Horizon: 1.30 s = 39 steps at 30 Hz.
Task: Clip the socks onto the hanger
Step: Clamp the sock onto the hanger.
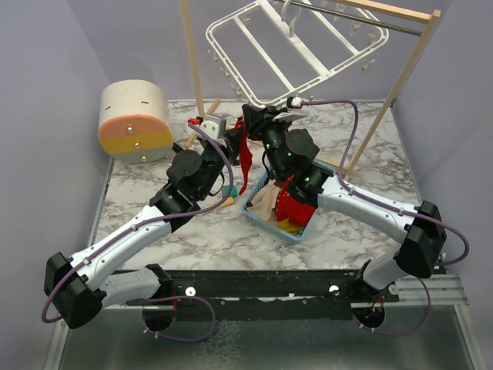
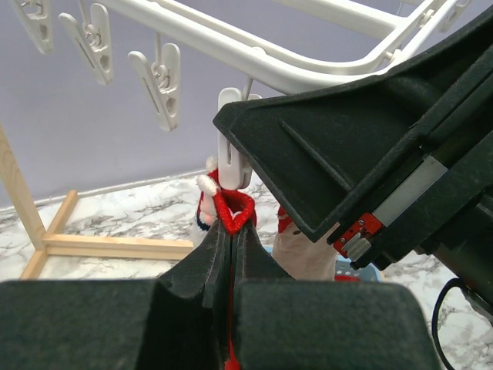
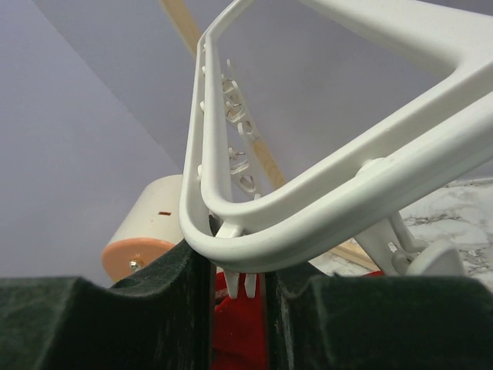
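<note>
The white hanger (image 1: 293, 46) hangs tilted from a wooden stand at the back. My left gripper (image 1: 240, 142) is shut on a red sock (image 1: 246, 163) that dangles below it. In the left wrist view the sock's cuff (image 2: 231, 208) pokes out of the shut left gripper (image 2: 231, 231), right under a white clip (image 2: 231, 154). My right gripper (image 1: 258, 116) reaches up to the hanger's near edge. In the right wrist view the right gripper (image 3: 239, 270) is closed around that clip (image 3: 237, 284) under the hanger's frame (image 3: 323, 208), with red sock (image 3: 239, 327) below.
A light-blue basket (image 1: 258, 212) with red (image 1: 293, 202) and beige (image 1: 268, 202) socks sits on the marble table under the right arm. A beige, orange and yellow cylinder (image 1: 135, 122) lies at the back left. The stand's wooden posts (image 1: 192, 54) flank the hanger. More empty clips (image 2: 158, 81) hang along it.
</note>
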### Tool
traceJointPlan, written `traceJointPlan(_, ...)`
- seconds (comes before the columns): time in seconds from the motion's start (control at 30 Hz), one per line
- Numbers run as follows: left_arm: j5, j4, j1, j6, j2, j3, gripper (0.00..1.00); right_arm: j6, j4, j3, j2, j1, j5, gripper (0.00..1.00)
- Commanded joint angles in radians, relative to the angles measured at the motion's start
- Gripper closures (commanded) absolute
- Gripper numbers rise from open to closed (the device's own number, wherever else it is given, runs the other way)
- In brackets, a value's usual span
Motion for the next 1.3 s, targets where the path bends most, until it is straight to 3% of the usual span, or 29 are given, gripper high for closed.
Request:
traceJointPlan(0.0, 0.033, 0.01, 0.006, -0.009, 0.006, 0.025, 1.0, 0.019, -0.035, 0.035, 0.017, -0.004, 0.032, 0.99)
traceJointPlan(1.27, 0.008, 0.046, 0.006, 0.083, 0.042, -0.028, 1.0, -0.034, -0.233, 0.094, 0.035, -0.005, 0.076, 0.99)
